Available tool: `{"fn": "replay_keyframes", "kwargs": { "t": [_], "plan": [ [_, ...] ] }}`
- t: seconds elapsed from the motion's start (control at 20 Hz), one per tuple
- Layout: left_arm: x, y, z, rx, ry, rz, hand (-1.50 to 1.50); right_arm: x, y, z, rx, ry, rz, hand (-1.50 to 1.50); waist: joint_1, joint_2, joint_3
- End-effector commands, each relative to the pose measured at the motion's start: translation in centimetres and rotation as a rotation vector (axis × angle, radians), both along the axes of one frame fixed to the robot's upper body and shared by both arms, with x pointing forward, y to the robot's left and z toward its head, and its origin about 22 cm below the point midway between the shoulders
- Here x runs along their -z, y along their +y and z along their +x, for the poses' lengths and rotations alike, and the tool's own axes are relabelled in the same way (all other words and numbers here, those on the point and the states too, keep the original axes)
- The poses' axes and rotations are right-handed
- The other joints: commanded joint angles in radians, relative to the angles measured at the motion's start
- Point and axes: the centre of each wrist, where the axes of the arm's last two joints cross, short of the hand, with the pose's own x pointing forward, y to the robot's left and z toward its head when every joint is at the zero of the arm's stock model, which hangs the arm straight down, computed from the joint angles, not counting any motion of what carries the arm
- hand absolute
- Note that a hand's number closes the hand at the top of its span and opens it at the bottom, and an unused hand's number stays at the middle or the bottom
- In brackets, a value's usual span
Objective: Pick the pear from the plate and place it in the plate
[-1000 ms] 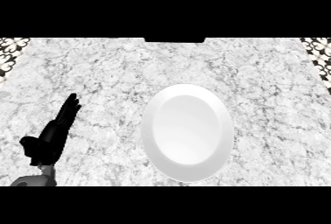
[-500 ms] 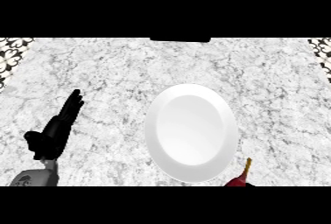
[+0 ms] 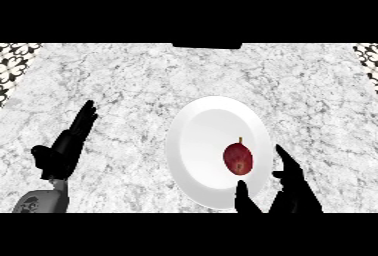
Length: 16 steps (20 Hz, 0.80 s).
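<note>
Right hand (image 3: 289, 192) at lower edge, fingers spread wide, holding nothing, just beside red pear (image 3: 238, 158) lying on white plate (image 3: 199, 125), left hand (image 3: 65, 146) resting open on marble counter (image 3: 133, 80) beyond, well apart

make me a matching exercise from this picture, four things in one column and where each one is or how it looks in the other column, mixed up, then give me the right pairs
Things:
1. pear
2. plate
3. left hand
4. right hand

Descriptions:
A. white, lying on the marble counter
B. open, fingers up, resting at the view's left
C. dark red, stem up, over the plate's lower right part
D. open, at the plate's lower right rim, beside the pear

Pairs: 1-C, 2-A, 3-B, 4-D
</note>
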Motion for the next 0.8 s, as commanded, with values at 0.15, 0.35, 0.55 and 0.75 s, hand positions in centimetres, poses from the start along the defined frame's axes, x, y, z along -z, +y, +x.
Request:
{"fn": "replay_keyframes", "kwargs": {
  "t": [0.15, 0.35, 0.55, 0.75],
  "plan": [
    [-0.4, 0.4, 0.5, 0.006, 0.0, 0.005, 0.0, -0.6, 0.4, 6.3, 0.164, -0.035, 0.282, -1.5, -0.003, -0.007, 0.001],
    [0.9, 0.1, -0.7, -0.004, 0.027, -0.004, 0.0, -0.7, 0.1, 7.8, 0.151, -0.225, 0.33, -1.5, -0.011, -0.014, 0.002],
    [0.5, 1.4, -0.9, -0.024, 0.014, -0.016, 0.0, -2.4, -1.0, 7.0, 0.153, -0.359, 0.45, -1.5, -0.033, -0.024, 0.002],
    [0.3, 1.2, -0.2, -0.064, 0.009, 0.002, 0.0, -2.1, -2.0, 4.6, 0.134, -0.446, 0.566, -1.5, -0.061, -0.027, 0.002]
  ]
}}
